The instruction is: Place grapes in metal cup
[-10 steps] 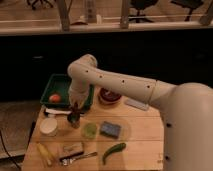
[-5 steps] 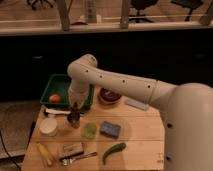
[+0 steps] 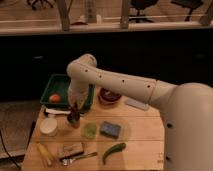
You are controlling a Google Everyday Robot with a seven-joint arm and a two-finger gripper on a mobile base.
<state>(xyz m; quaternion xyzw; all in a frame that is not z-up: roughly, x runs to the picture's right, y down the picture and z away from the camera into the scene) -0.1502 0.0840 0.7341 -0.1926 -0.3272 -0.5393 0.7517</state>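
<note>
My gripper [image 3: 75, 114] hangs straight down over the left part of the wooden table [image 3: 145, 135], just in front of the green tray [image 3: 62, 82]. Right under its tip is a small dark shape [image 3: 74, 122] that looks like the metal cup. It stands between the white bowl [image 3: 48, 126] and the translucent green cup [image 3: 90, 130]. Something dark sits at the gripper's tip, but I cannot tell whether it is the grapes or the cup's rim. The grapes do not show anywhere else.
An orange-red fruit [image 3: 55, 98] lies in the green tray. A red bowl [image 3: 110, 96] and a grey flat object [image 3: 136, 104] are at the back. A blue sponge [image 3: 110, 129], a green pepper [image 3: 114, 151], a fork [image 3: 80, 158] and a yellow item [image 3: 45, 152] lie in front.
</note>
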